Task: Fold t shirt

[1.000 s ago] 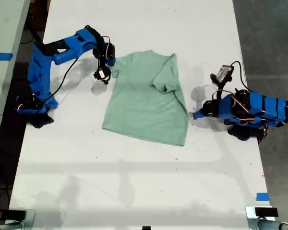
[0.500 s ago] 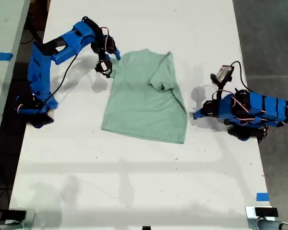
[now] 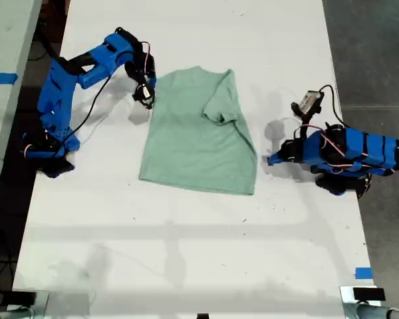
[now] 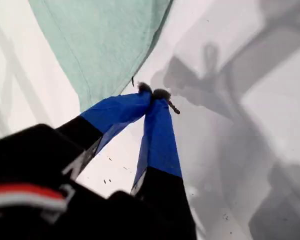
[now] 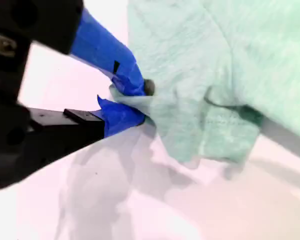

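A long white table (image 3: 186, 266) stands on grey floor (image 3: 372, 53), blue tape (image 3: 363, 273) near its edge.

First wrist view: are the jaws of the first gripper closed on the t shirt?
No. My first gripper has its jaws shut on nothing, beside the t shirt edge.

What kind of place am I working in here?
Probably a lab or workshop test bench, not a home: a long white table carrying only the t shirt, blue tape marks on it, and a bare grey floor alongside.
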